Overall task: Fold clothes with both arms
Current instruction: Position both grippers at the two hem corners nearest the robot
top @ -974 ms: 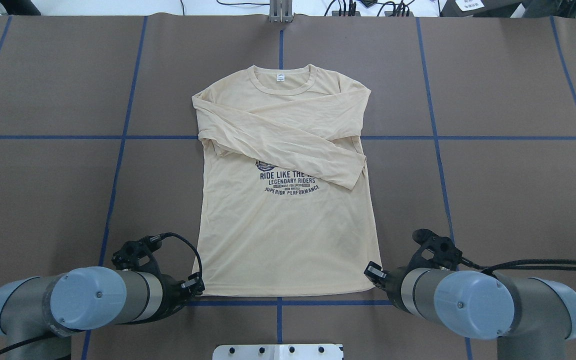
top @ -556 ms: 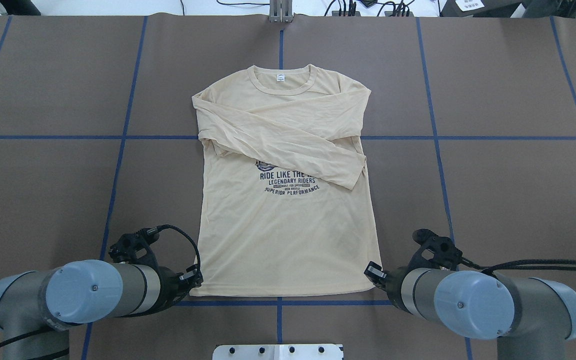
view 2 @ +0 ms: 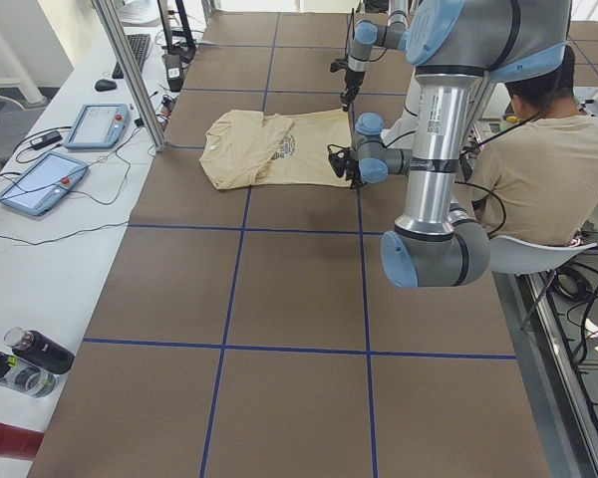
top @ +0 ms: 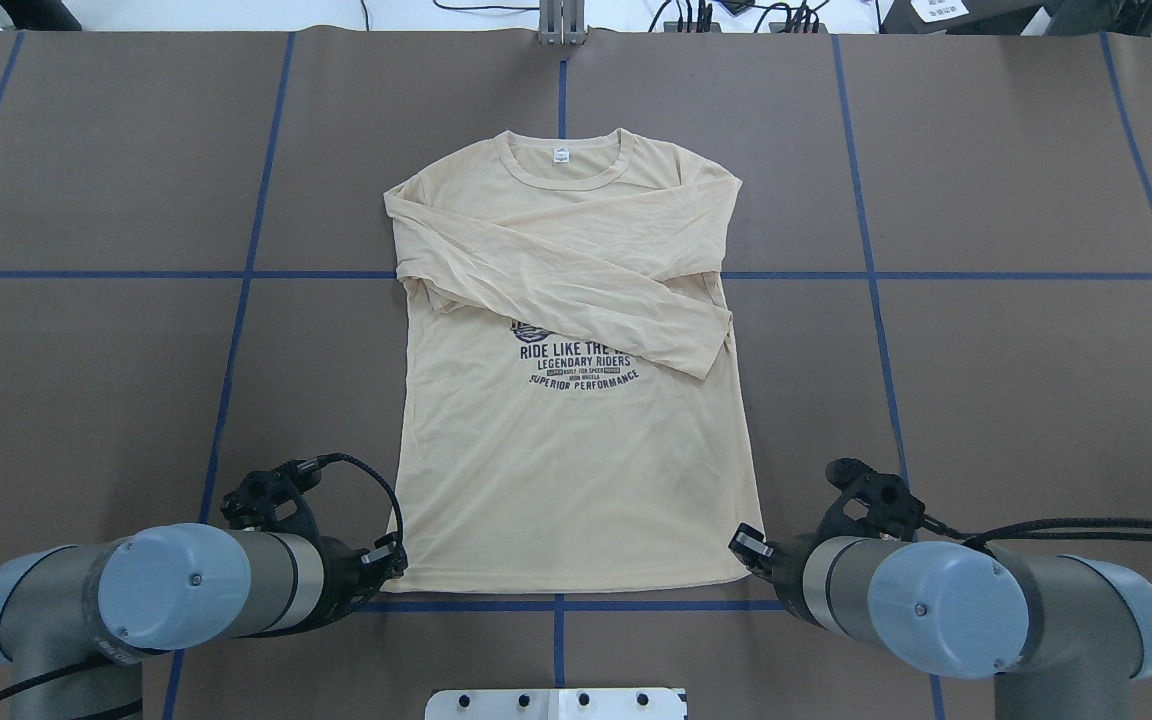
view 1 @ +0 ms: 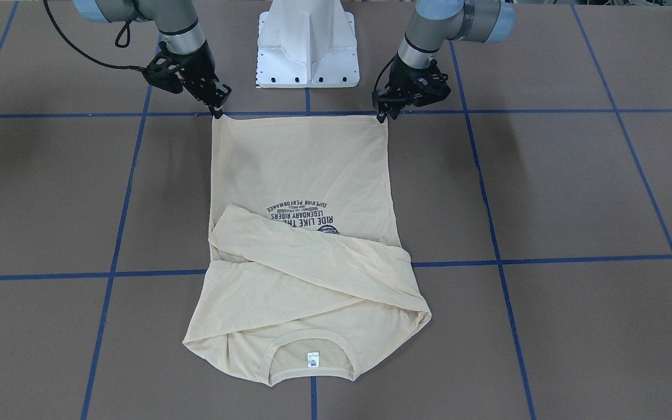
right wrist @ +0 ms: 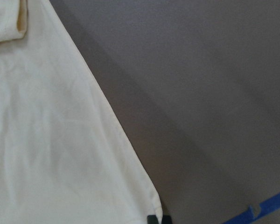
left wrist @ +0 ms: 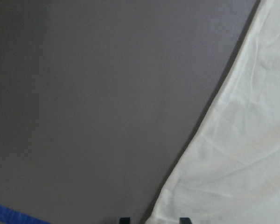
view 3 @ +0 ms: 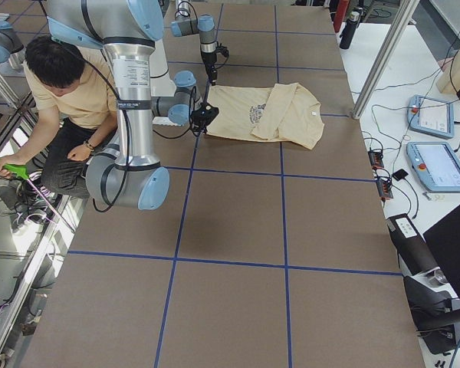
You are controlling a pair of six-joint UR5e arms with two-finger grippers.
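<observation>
Brown table: my right pincer pinches shirt hem, left pincer spread; uneven grip could skew the lift.

Illumination: bright, even, from overhead; no glare. Shadows: two soft, broad dark patches on tabletop in front-facing view. Fixed views: sharp throughout. Wrist views: dimmer, soft-focused, grainy; shirt washed to greenish white, narrow shadow along its edge.
</observation>
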